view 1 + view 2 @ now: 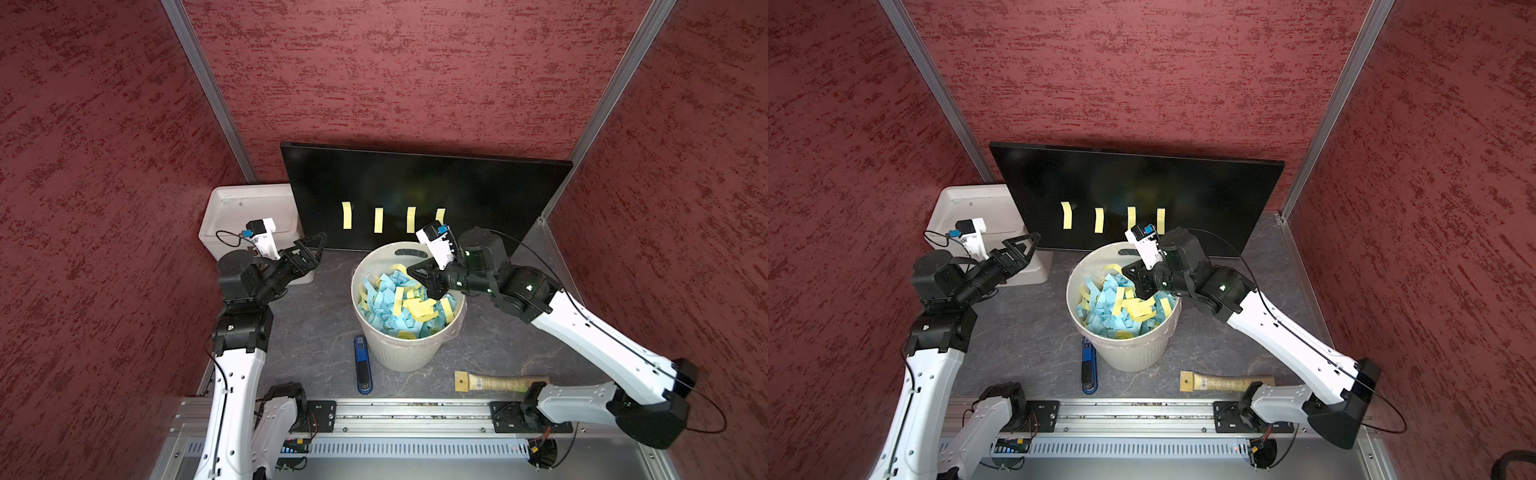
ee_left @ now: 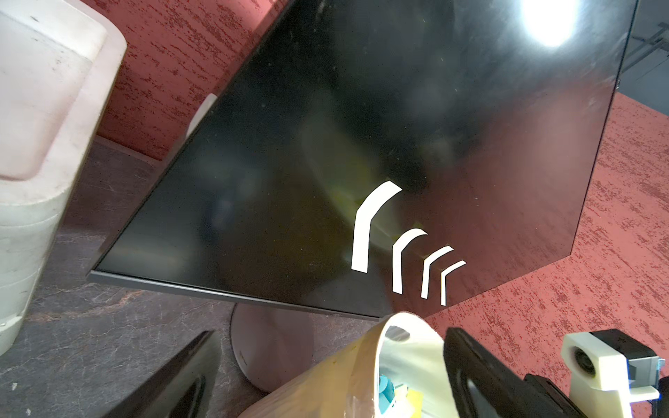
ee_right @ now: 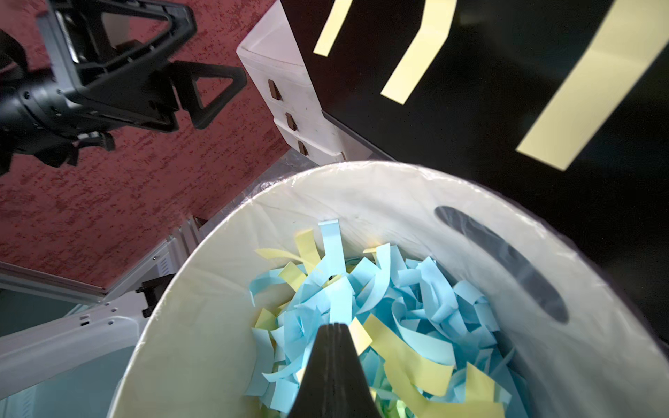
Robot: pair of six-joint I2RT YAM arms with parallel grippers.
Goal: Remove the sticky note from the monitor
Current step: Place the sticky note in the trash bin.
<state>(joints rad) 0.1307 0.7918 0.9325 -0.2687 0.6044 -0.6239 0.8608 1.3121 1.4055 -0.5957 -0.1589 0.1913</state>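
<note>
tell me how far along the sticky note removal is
Done: many blue and yellow notes in the bin. In hand: right hand shut over them, hold unclear; left hand open, empty. Left: four yellow notes on the monitor.

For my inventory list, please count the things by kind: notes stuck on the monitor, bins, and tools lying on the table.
Yellow sticky notes on the monitor: 4
Bins (white bin, round bin): 2
Tools on the table (blue tool, wooden-handled tool): 2
Total: 8
</note>
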